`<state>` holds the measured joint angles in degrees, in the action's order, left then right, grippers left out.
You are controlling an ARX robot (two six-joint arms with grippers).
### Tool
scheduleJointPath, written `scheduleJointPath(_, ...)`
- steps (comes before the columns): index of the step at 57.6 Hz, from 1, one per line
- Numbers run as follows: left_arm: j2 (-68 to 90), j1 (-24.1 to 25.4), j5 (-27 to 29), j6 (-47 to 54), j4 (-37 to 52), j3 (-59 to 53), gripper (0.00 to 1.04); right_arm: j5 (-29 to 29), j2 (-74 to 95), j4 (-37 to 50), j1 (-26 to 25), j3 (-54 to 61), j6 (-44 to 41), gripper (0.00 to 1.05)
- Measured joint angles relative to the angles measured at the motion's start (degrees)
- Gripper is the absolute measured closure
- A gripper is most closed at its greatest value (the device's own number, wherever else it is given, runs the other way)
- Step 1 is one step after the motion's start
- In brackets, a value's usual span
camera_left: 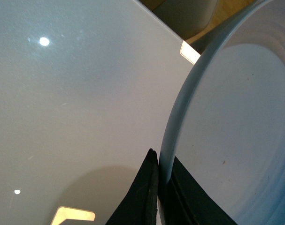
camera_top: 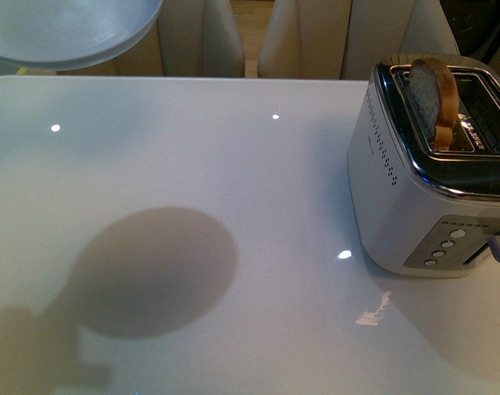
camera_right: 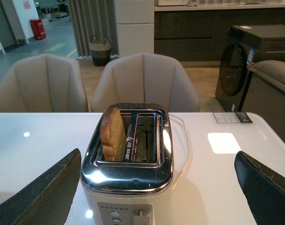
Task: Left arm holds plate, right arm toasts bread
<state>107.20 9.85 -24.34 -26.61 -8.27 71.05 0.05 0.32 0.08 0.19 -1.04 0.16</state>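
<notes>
Clamping the plate (camera_top: 68, 33) at its rim, the left pincer (camera_left: 159, 164) holds it above the desk (camera_top: 233, 164); the right pincer (camera_right: 156, 187) gapes apart facing the toaster (camera_top: 398, 189), where the bread (camera_top: 433, 99) stands in 1 slot.

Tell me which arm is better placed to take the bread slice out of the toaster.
Right. The right gripper is open and faces the toaster, where the bread slice stands up from one slot. The left gripper is shut on the plate rim.
</notes>
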Motion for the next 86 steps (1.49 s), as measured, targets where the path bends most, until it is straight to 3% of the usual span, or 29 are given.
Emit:
scheduleJointPath(17, 7.58, 4.09, -2.95, 6.64, 2.32, -1.88, 1.02, 0.0, 0.0, 0.0, 0.0, 0.0, 0.0, 0.09)
scheduleJointPath(40, 19.98, 10.14, -1.92, 15.23, 10.45, -10.43, 1.02, 0.02, 0.0, 0.0, 0.0, 0.0, 0.0, 0.09)
scheduleJointPath(54, 23.58, 9.64, -1.88, 19.3, 15.65, -12.04, 1.02, 0.02, 0.0, 0.0, 0.0, 0.0, 0.0, 0.09)
scheduleJointPath(86, 30.1, 8.15, -0.52, 18.16, 19.74, -12.04, 1.02, 0.02, 0.0, 0.0, 0.0, 0.0, 0.0, 0.09)
